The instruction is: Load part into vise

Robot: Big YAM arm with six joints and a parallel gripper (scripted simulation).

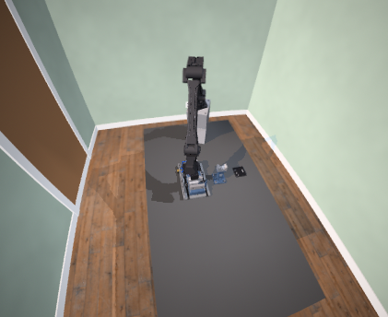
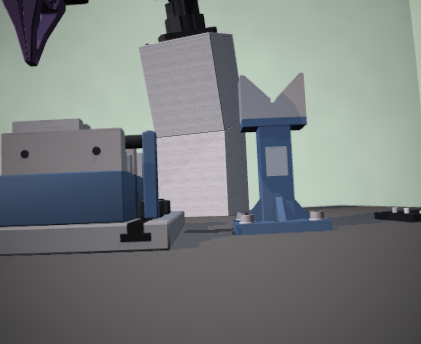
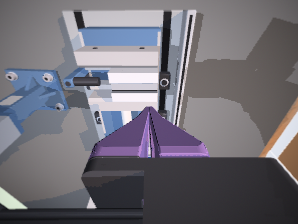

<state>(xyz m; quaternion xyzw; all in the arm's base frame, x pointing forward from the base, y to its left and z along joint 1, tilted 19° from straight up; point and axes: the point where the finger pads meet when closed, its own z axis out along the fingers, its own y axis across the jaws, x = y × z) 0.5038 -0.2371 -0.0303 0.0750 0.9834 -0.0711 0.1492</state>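
Observation:
My gripper (image 2: 32,63) (image 3: 149,112) is shut and empty, high above the vise's moving-jaw side. The part (image 2: 46,125) (image 3: 132,78) appears as a pale block between the jaws, its top above the fixed jaw (image 2: 61,155) (image 3: 117,58). It seems to lie lengthwise along the jaws with its slot up, seen as a greyer strip between two bright ones. The black work stop (image 3: 87,81) points at one end, with a small gap seeming to show. The moving jaw (image 3: 115,105) is on the part's other side. Contact with the fixed jaw and bars cannot be told.
The V-block (image 2: 253,107) (image 1: 221,168) is empty on its blue stand (image 2: 274,185) beside the vise. The black infeed plate (image 1: 239,171) (image 2: 406,216) bears only small pins. The robot's tall grey pedestal (image 2: 191,95) stands behind.

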